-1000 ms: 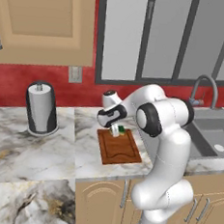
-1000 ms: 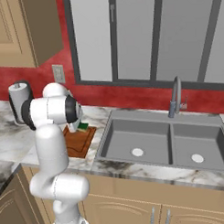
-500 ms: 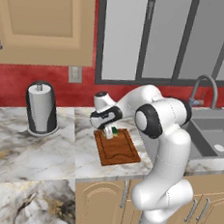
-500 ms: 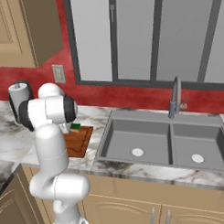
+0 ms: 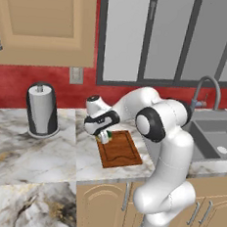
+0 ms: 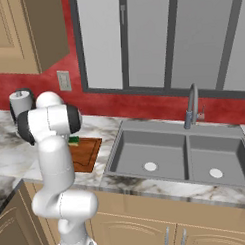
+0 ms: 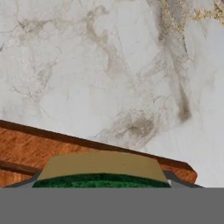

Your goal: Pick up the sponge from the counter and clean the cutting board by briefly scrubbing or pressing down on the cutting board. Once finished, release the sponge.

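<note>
The reddish-brown cutting board point(image 5: 120, 151) lies on the marble counter point(image 5: 43, 150) near its front edge, just left of the sink. My gripper point(image 5: 105, 137) points down at the board's far left corner and is shut on the sponge point(image 5: 109, 133), whose green side peeks out beside the fingers. In the hand view the sponge point(image 7: 100, 168) sits between the fingertips point(image 7: 38, 178), yellow layer and green face showing, right over the board's edge point(image 7: 30, 146) with bare counter point(image 7: 109, 65) beyond. From the right, the sponge point(image 6: 74, 140) shows at the board's point(image 6: 86, 155) far edge. Whether sponge and wood touch is unclear.
A paper towel roll on a dark stand point(image 5: 42, 109) is on the counter to the left of the board. The grey double sink point(image 6: 175, 155) with its faucet point(image 6: 190, 106) lies to the right. The red backsplash wall point(image 5: 64, 88) runs behind, with cabinet doors below.
The hand has carried the sponge leftward, from over the board's far middle to its far left corner. The board has shifted slightly to the left, turning a little.
</note>
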Controlling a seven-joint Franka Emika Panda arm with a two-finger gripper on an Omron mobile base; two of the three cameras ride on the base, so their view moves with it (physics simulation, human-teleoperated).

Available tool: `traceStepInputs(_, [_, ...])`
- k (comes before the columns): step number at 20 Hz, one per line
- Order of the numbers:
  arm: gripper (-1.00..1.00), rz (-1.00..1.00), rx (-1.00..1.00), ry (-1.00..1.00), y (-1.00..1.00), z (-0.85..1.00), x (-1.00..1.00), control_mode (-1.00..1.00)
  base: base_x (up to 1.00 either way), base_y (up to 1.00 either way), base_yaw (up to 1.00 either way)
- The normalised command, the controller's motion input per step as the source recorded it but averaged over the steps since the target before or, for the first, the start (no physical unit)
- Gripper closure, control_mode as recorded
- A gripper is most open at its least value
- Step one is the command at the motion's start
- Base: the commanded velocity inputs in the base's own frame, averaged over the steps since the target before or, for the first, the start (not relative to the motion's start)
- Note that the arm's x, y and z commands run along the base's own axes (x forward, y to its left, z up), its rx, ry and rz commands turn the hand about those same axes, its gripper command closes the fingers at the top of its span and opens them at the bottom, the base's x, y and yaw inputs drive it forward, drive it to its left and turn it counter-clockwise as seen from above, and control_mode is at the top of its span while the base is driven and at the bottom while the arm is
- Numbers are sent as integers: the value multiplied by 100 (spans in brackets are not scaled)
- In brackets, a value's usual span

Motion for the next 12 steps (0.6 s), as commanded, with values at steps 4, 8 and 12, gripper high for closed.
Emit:
traceStepInputs(4, [100,18,2,0,13,-27,-49,-100,0,0,0])
traceStepInputs(8, [100,17,2,0,10,-28,-55,-100,0,0,0])
traceStepInputs(12, [100,14,1,0,11,-27,-61,-100,0,0,0])
